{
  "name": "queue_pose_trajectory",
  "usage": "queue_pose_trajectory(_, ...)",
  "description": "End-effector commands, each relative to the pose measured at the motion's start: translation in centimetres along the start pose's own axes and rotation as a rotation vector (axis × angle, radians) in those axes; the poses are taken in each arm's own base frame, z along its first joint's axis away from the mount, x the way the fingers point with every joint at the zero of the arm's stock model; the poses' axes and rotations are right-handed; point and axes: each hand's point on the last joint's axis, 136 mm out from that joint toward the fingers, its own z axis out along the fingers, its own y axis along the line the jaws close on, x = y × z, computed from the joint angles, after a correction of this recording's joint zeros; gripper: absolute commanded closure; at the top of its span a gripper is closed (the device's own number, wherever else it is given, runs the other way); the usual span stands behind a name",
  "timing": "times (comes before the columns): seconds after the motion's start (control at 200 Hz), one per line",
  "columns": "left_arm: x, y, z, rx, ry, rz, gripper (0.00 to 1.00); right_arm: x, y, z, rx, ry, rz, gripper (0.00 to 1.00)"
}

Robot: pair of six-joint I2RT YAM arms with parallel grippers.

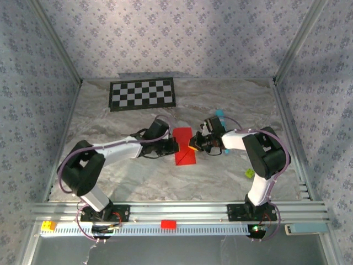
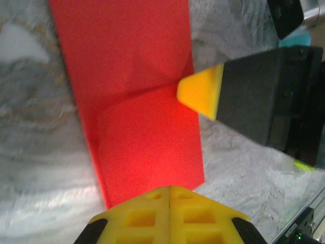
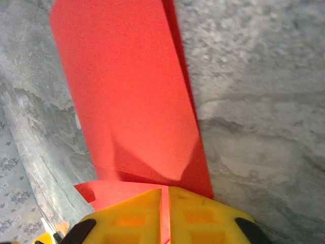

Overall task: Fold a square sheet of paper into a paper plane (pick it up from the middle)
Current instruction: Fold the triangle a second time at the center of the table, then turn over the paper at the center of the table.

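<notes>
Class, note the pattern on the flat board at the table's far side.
The board: black-and-white checks; top external view.

red sheet (image 2: 137, 101): top cropped | near edge hidden under left end effector (image 2: 168, 190) | green speck (image 1: 249, 173): unidentifiable

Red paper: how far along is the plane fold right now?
Done: the red paper lies as a narrow strip with a crease across it, so at least one fold looks made. In hand: the right pincer is slightly open at its edge; the left pincer is shut at the strip's end. Left: no pointed nose or wings yet.
</notes>
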Motion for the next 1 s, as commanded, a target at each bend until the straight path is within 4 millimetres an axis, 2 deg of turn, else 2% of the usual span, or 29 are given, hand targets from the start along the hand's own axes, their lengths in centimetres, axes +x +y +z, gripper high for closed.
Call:
queue_pose_trajectory(0.0, -0.6, -0.6, 1.0, 0.005, 0.041, 0.039, 0.98, -0.9, 2.4, -1.4, -0.035, -0.004, -0.070, 0.87)
queue_pose_trajectory(0.135, -0.9, 0.8, 2.0, -0.024, 0.064, 0.025, 0.98, -1.1, 2.7, -2.5, -0.024, -0.016, -0.077, 0.86)
queue_pose_trajectory(0.275, -1.0, 1.9, 2.7, -0.058, 0.083, 0.035, 0.99, 0.4, 2.0, -3.1, -0.008, -0.012, -0.048, 0.85)
queue_pose_trajectory(0.38, -0.7, 2.8, 3.1, -0.088, 0.100, 0.040, 0.99, 2.2, 1.0, -3.3, 0.027, 0.007, -0.029, 0.84)
queue_pose_trajectory(0.575, 1.0, 4.3, 3.7, -0.111, 0.141, 0.026, 0.99, 5.1, -2.5, -4.2, 0.239, 0.040, 0.000, 0.81)
queue_pose_trajectory(0.795, 3.0, 5.1, 3.8, -0.125, 0.158, 0.009, 1.00, 6.5, -2.3, -4.3, 0.222, 0.052, 0.007, 0.75)
queue_pose_trajectory(0.995, 3.3, 5.1, 3.5, -0.127, 0.152, 0.006, 1.00, 7.1, -2.4, -4.2, 0.220, 0.066, 0.009, 0.71)
